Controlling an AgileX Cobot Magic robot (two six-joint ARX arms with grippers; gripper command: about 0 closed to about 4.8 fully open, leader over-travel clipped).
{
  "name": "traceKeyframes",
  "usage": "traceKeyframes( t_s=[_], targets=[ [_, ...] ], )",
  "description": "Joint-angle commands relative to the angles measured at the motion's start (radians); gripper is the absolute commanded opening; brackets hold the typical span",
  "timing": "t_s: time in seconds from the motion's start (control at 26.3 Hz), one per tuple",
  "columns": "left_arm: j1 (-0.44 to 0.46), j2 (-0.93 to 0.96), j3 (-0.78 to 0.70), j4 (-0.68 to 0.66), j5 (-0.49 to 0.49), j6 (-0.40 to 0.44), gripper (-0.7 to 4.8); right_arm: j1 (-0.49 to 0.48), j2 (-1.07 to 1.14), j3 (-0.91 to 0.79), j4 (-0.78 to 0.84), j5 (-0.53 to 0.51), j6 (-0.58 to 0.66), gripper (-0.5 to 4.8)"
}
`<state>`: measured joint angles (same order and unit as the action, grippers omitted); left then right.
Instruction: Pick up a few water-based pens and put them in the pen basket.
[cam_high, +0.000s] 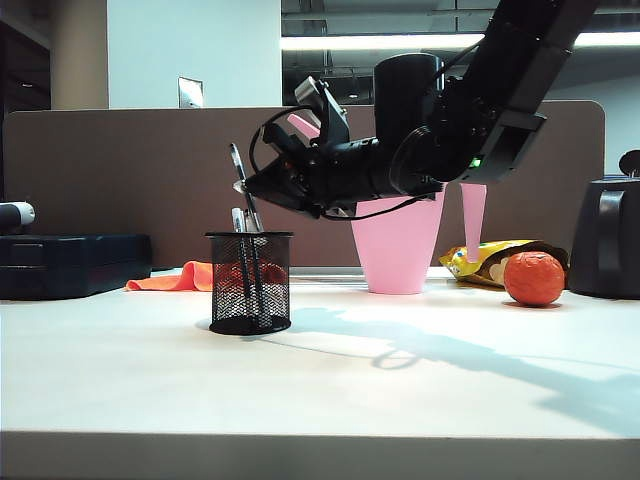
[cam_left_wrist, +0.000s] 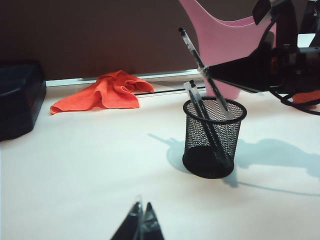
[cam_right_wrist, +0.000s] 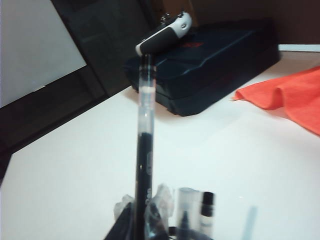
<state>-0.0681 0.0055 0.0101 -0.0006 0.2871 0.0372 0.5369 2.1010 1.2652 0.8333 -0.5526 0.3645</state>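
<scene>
Right gripper (cam_high: 250, 190) is clenching a water-based pen (cam_high: 243, 188) above the pen basket (cam_high: 249, 282); left gripper (cam_left_wrist: 140, 220) is resting clenched short of it.

My right arm stretched in from upper right of exterior view, wrist nearly level, right gripper (cam_high: 250, 187) clamped tight on a pen, my left gripper (cam_left_wrist: 140, 223) about as high, fingers pressed together, nothing between them, well apart from right

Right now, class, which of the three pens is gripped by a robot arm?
The tallest pen, clamped by the right gripper above the basket; the other two stand loose inside.
</scene>
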Motion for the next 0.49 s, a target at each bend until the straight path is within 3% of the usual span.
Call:
traceKeyframes(
  t_s=[0.04, 0.23, 0.3, 0.49],
  targets=[
    [0.001, 0.001, 0.003, 0.009, 0.003, 0.007, -0.05, 0.0, -0.006, 0.003, 0.015, 0.004, 0.001, -0.07],
    [0.001, 0.001, 0.003, 0.009, 0.004, 0.007, -0.05, 0.002, -0.006, 0.003, 0.014, 0.003, 0.001, 0.05],
    [0.001, 0.001, 0.003, 0.009, 0.003, 0.007, -0.05, 0.002, -0.006, 0.003, 0.014, 0.003, 0.002, 0.62],
    [0.001, 0.001, 0.003, 0.009, 0.003, 0.007, -0.05, 0.002, -0.006, 0.003, 0.014, 0.0, 0.002, 0.65]
  ],
)
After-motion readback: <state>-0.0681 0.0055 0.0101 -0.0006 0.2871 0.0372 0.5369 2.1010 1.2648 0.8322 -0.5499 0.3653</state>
